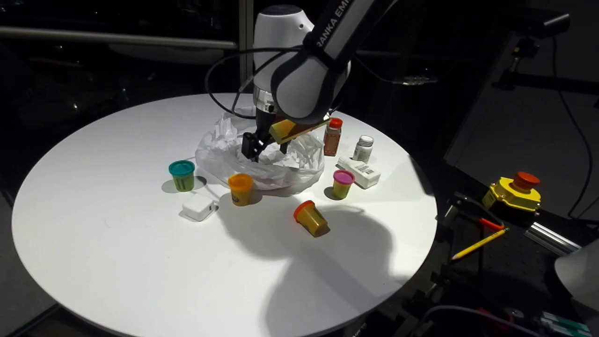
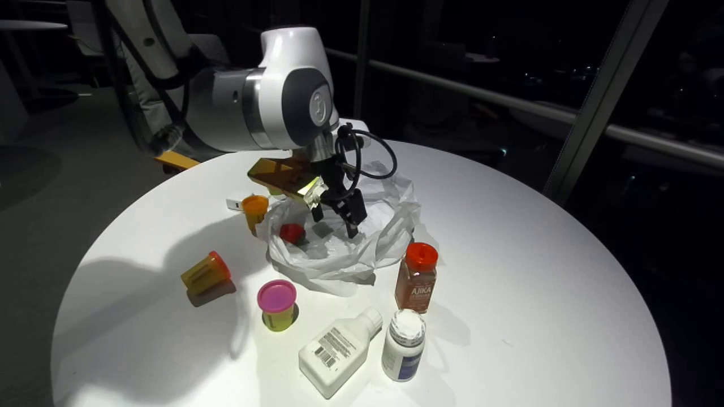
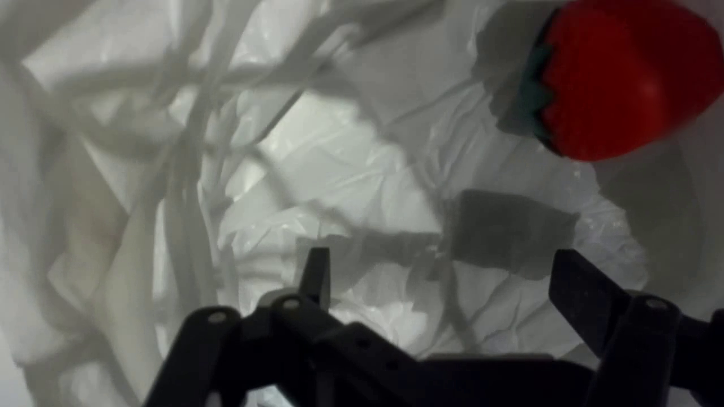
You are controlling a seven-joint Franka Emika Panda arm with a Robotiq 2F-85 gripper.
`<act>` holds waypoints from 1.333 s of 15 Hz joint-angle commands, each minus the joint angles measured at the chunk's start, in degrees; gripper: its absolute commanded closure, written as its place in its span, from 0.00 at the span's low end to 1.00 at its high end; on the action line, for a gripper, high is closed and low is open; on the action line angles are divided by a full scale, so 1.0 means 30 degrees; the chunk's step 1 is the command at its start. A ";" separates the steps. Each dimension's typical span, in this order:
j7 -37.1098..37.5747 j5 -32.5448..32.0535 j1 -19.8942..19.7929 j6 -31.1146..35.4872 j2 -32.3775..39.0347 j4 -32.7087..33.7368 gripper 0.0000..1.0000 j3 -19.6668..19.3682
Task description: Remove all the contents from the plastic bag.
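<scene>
Nearest in an exterior view, a white bottle [image 2: 335,355] lay flat on the round table [image 2: 526,282], its capped neck angled away, with a white jar [image 2: 403,347] standing upright just beside that neck. A little deeper stood a pink-lidded cup [image 2: 277,305] and, well to its side, a red-capped bottle [image 2: 416,282], brownish through its walls, with AJIKA on the label. A red-lidded cup [image 2: 205,275] lay on its side at about the same depth, clearly apart from those. Behind them sat the bag [image 2: 339,265], slumped open in a ring of crumpled white folds, with the red-capped bottle near its edge. Inside it lay a strawberry [image 3: 628,79], red with a green collar, near the bag's wall. The gripper [image 3: 441,264] hung from the arm [image 2: 226,107] and pointed down into the bag's mouth, its fingers spread wide, wrinkled plastic showing between them; in the wrist view the strawberry was clear of both. Whether the fingertips touched the plastic could not be told. Farther back came an orange cup [image 2: 255,209], upright and just beside the bag, then a white block [image 2: 233,203] flat on the table, then, in an exterior view, an upright teal-lidded cup [image 1: 182,176] near the bag. Beyond everything, a pale rail [image 2: 469,90] crossed the dark background.
</scene>
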 commanded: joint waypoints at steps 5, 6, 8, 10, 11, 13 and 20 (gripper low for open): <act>0.0626 0.0269 0.4779 0.5495 -0.2599 -0.5829 0.00 -0.2933; 0.0593 0.0483 0.5506 0.5961 -0.2633 -0.6143 0.00 -0.3376; 0.0277 0.1006 0.6697 0.6606 -0.3011 -0.6982 0.00 -0.4043; 0.0039 0.1785 0.7502 0.6840 -0.3098 -0.7450 0.00 -0.4455; -0.0012 0.2209 0.7672 0.6806 -0.2963 -0.7462 0.00 -0.4506; -0.0176 0.3013 0.7715 0.6953 -0.3018 -0.7765 0.00 -0.4367; -0.0600 0.4884 0.6767 0.7205 -0.2549 -0.7193 0.00 -0.3894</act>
